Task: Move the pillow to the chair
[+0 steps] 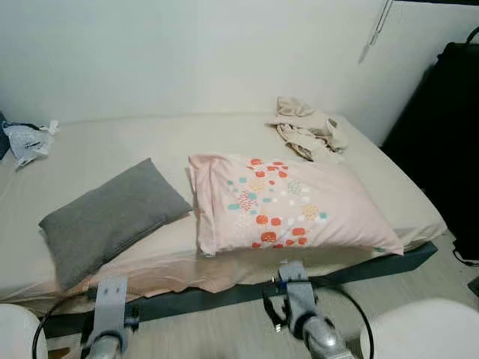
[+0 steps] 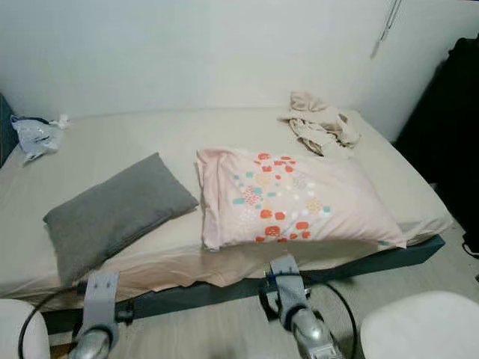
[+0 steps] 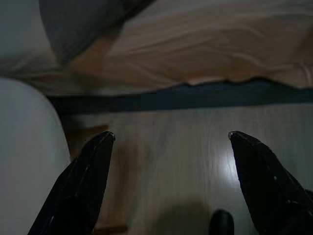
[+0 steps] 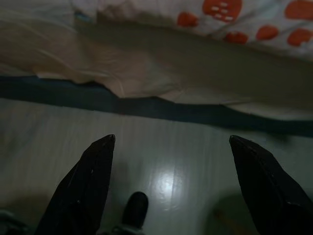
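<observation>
A pink pillow [image 1: 288,200] with red and teal dots lies on the bed [image 1: 150,138], near its front edge and right of centre. A grey pillow [image 1: 111,215] lies to its left. Both arms are held low in front of the bed, over the floor. My left gripper [image 3: 171,139] is open, with the bed's front edge and the corner of the grey pillow [image 3: 83,24] ahead of it. My right gripper [image 4: 171,139] is open too, with nothing between its fingers; the dotted pillow's edge [image 4: 254,14] lies beyond it.
A crumpled beige cloth [image 1: 307,129] lies at the bed's far right, a bag of clutter [image 1: 28,140] at the far left. A dark piece of furniture [image 1: 449,134] stands right of the bed. White rounded shapes [image 1: 419,329] sit at both lower corners. Pale wood floor [image 3: 186,147] runs before the bed.
</observation>
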